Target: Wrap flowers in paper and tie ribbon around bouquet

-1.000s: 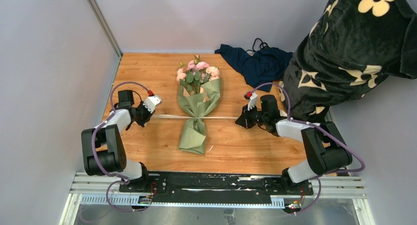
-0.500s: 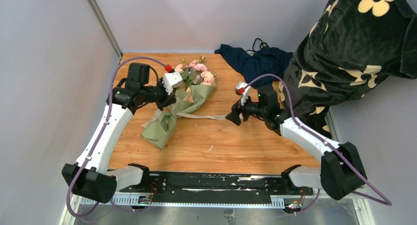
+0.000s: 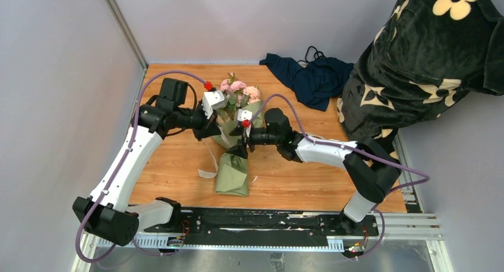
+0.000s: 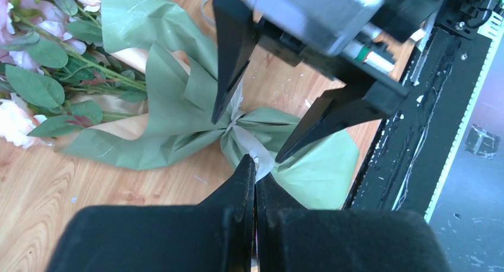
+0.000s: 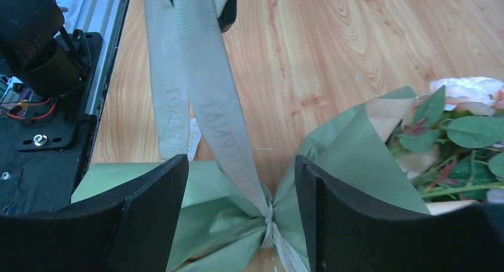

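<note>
The bouquet (image 3: pixel 233 176) lies mid-table, blooms far and tail near, and the right gripper (image 5: pixel 241 162), jaws apart, straddles its cinched waist, where the ribbon (image 5: pixel 209 100) rises to the left gripper (image 4: pixel 255 172), clamped on it just above.
</note>
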Tool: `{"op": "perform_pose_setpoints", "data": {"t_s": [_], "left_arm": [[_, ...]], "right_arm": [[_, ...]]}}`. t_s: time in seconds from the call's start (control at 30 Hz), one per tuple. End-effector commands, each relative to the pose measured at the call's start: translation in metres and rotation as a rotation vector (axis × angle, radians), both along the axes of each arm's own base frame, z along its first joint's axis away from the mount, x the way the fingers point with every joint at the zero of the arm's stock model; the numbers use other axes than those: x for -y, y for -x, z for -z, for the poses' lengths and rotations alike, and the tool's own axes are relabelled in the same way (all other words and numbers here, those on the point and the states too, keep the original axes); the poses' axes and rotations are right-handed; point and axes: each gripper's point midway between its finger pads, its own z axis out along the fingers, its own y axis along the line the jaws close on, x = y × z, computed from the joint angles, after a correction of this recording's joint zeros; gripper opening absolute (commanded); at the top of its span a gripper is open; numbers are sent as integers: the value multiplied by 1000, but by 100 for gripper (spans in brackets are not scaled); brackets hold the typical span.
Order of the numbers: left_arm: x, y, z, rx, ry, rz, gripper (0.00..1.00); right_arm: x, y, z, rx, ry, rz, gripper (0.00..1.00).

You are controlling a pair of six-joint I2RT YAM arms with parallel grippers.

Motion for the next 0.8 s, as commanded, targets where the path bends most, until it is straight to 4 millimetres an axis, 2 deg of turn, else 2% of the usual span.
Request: {"op": "perform_pose_setpoints", "data": {"t_s": [0.0, 0.1, 0.17, 0.27, 0.3, 0.37, 0.4, 0.47, 0.57, 0.67, 0.77], "left_arm": [[8, 12, -5, -19, 28, 35, 0], [10, 13, -1, -31, 26, 48, 0], [12, 14, 1, -38, 24, 55, 0], [11, 15, 6, -41, 15, 58, 0], [10, 15, 8, -39, 5, 55, 0], [4, 14, 19, -25, -35, 54, 2], [-1, 13, 27, -11, -69, 57, 12], [-14, 8, 50, 17, -165, 68, 39], [-31, 3, 84, 7, -278, 56, 64], [-32, 8, 95, -2, -283, 74, 70], [-30, 13, 84, 43, -258, 87, 73]], "right_arm": [[-24, 3, -31, 52, -118, -36, 70], [-28, 4, -19, 28, -92, -36, 64], [-29, 2, -13, 12, -83, -21, 46], [-26, -1, -10, 6, -77, 11, 8], [-22, -1, -10, 10, -71, 23, 1], [-13, -1, -6, 16, -45, 42, 0], [-9, 0, -6, 19, -32, 47, 0], [1, 3, -5, 25, -3, 56, 0], [16, 6, -6, 40, 50, 78, 0], [32, 17, -9, 76, 105, 55, 0], [51, 36, -11, 110, 159, -5, 0]]}}
